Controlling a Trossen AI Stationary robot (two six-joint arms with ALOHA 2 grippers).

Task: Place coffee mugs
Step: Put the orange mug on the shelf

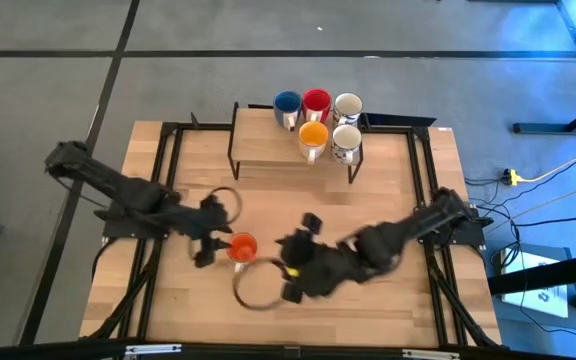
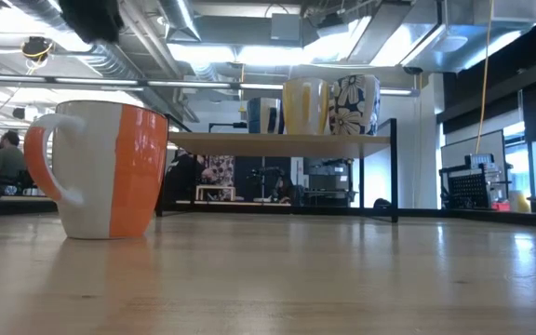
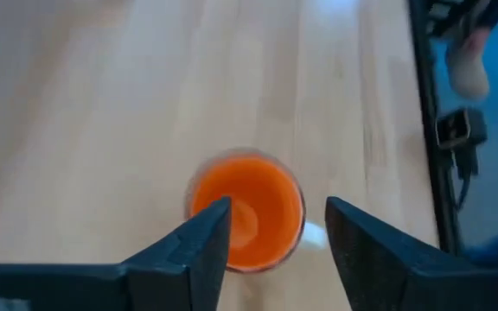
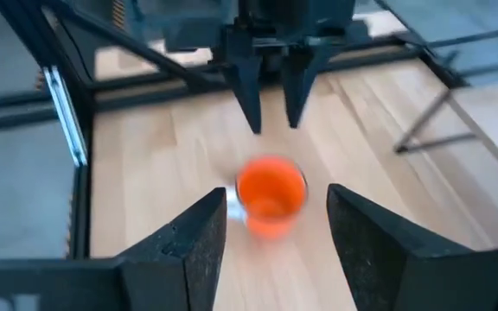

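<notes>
Six mugs in all. Five stand on the small shelf (image 1: 268,150) at the back: blue mug (image 1: 286,104), red mug (image 1: 316,103), yellow mug (image 1: 313,135) and two white mugs (image 1: 347,107). The orange mug (image 1: 242,247) stands alone on the table (image 1: 388,300), with nothing inside. The left gripper (image 1: 208,243) and right gripper (image 1: 293,270) sit on either side of it, both partly open, holding nothing

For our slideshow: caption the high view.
Five mugs on shelf; both end effectors flank the orange mug.

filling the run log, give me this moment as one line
orange mug upright on table, ungripped | left gripper open beside it | right gripper open on its other side | five mugs on shelf
</notes>
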